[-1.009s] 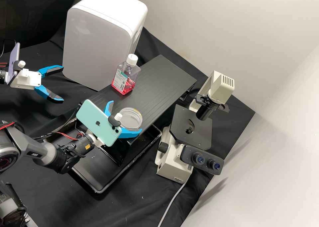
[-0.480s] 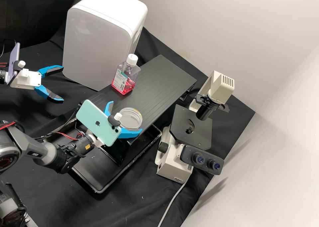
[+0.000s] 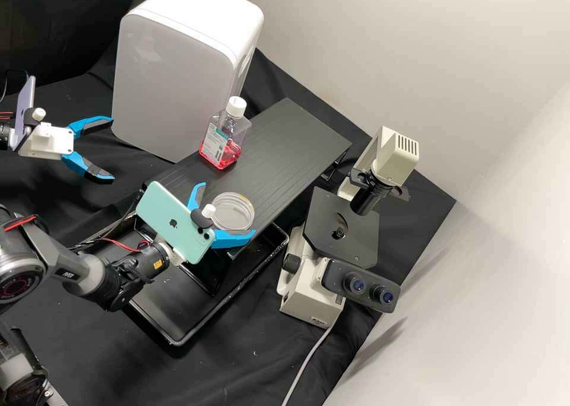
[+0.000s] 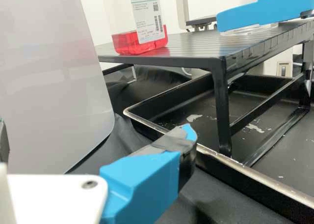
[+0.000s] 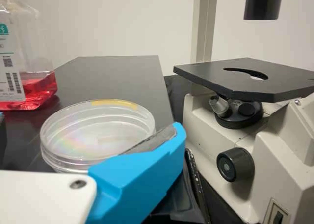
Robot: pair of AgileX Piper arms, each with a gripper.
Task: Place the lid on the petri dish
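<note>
My right jaws stand apart, with the dish between them: one blue finger lies along its near side and the other finger is at its far side, a little away from the rim. I cannot tell if the near finger touches the dish. In the right wrist view the grey pad of this finger comes just in front of the dish, and a clear lid sits flat on top of it.

The dish rests on a black rack, at the end of the rack near my right arm. The rack stands inside a black tray. Farther back on the same rack, well apart from the dish, is an upright flask with red liquid and a white cap. A teal phone is fixed on the right wrist.

My left jaws are also apart, holding nothing. Their fingers hang over the black surface, beside a white box and well apart from the dish. In the left wrist view the finger is close to the tray's rim, with the rack and flask beyond.
</note>
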